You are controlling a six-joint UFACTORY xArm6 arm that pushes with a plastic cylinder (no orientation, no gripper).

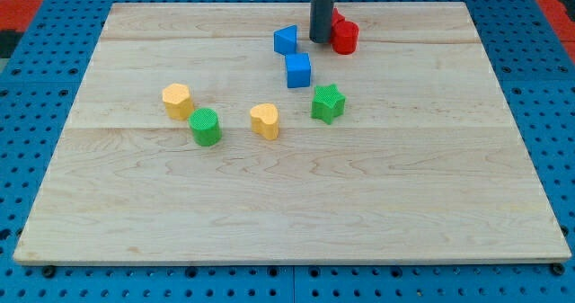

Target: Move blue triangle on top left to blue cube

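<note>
Fingers: none on this arm, so no spread or pinch to tell; it ends in a dark rod, and my tip [321, 40] rests on the bench near the view's top
Tip position: just to the view's right of the blue triangle [286, 40], apart from it by a thin gap; the red block [344, 35] sits against the rod's right side, partly hidden behind it
Blue triangle: up and slightly left of the blue cube [298, 70], near it but not touching
Step in hand: by my judgement the closing push, with the triangle already close to the cube
Next move: the tip stands on the wrong side for a downward shove; it likely needs to round the triangle's top edge, then press it toward the view's bottom
Risk: dragging the red block along
Further out: green star [328, 103] just below the cube
Bench [431, 204]: pale wood, flat
</note>
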